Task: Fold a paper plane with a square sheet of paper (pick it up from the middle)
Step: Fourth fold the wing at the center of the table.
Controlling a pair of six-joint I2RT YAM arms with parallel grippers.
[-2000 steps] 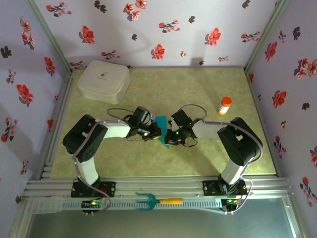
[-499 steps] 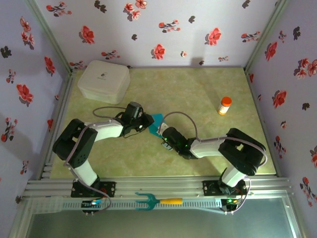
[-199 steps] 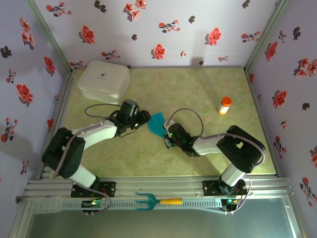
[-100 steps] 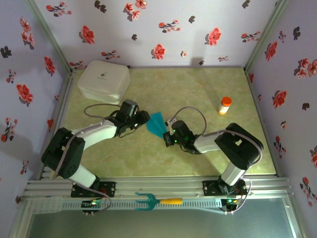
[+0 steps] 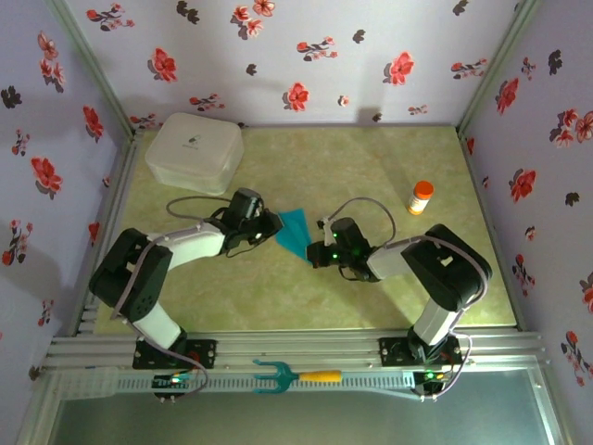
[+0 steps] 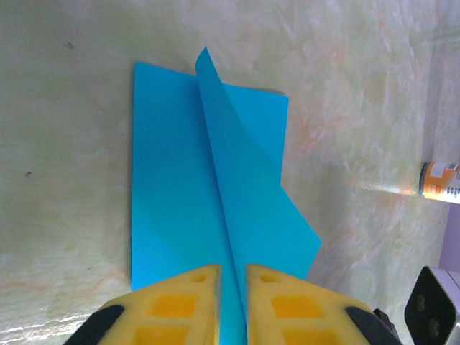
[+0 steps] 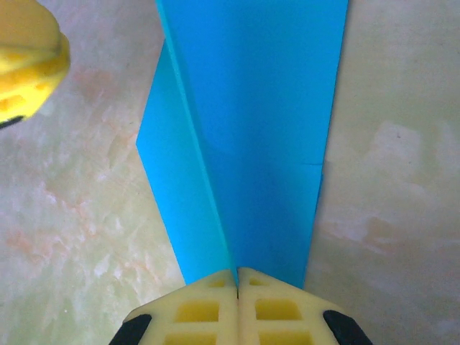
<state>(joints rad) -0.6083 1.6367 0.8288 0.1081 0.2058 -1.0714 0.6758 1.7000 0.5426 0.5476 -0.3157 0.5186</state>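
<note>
Right end effector (image 7: 237, 277) clamped the paper plane (image 7: 251, 136) at its crease. Left end effector (image 6: 231, 277) narrowed around the raised fold ahead; contact unclear. Both low over worktop (image 5: 371, 167).

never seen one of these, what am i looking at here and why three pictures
These are two robot arms bolted at the near edge of a table, each ending in a two-finger claw. The overhead picture comes from a fixed camera above and behind them; the other two come from small cameras on each wrist, looking past that arm's own yellow fingers.

In the middle lies a teal-blue sheet of paper, partly folded, with a raised crease. The left claw and the right claw meet it from opposite sides. The right claw is shut on the paper's edge; the left claw's fingers stand close on either side of the raised crease.

Also on the table: a white lidded box and a small orange bottle. A teal fork-shaped tool lies on the front rail.
</note>
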